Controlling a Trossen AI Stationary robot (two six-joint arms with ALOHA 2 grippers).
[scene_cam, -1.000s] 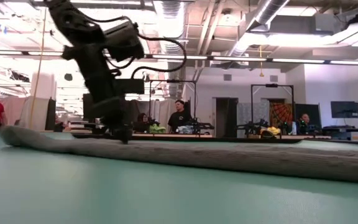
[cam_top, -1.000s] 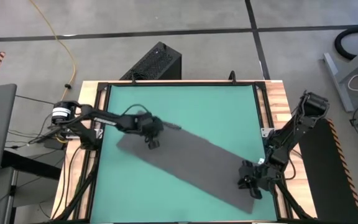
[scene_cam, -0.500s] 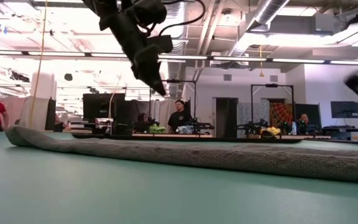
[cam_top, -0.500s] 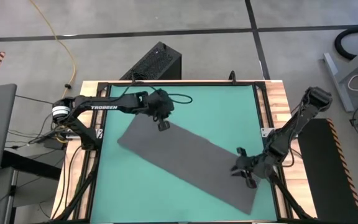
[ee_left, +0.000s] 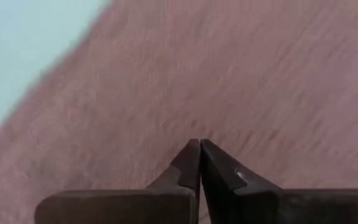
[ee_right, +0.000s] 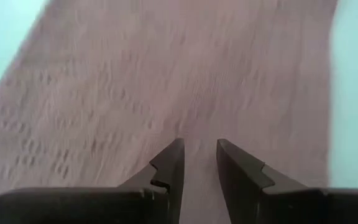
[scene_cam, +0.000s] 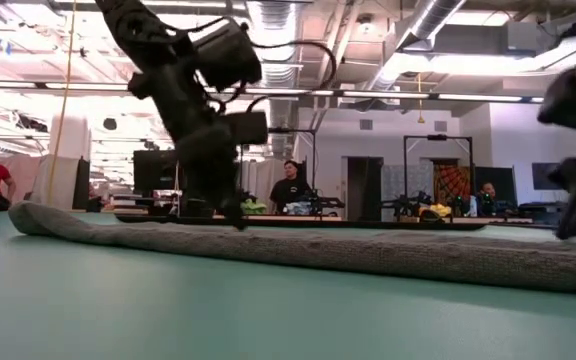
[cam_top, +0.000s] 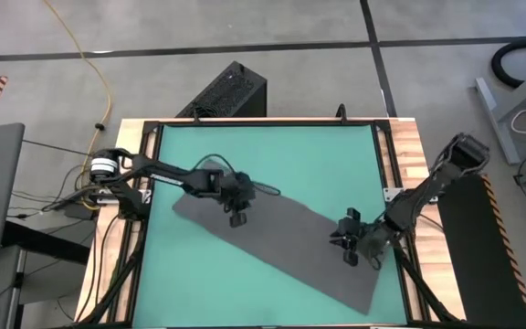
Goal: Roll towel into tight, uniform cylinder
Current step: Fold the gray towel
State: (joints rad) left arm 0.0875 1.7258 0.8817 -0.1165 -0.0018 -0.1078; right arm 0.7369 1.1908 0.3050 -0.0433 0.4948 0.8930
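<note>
I see the towel [cam_top: 277, 239] lying flat on the bench [cam_top: 318, 155], nothing rolled yet. Over it, my left fingers [cam_top: 237, 220] are clenched empty, my right fingers [cam_top: 347, 249] parted, grasping nothing.

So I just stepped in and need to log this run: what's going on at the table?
Two robot arms are working over a dark grey towel that lies flat and diagonal on the teal table, not yet rolled. The left tool, shut and empty, is over the towel's upper left part. The right tool, its fingers slightly apart and holding nothing, is over the lower right part. People sit in the room behind.
</note>
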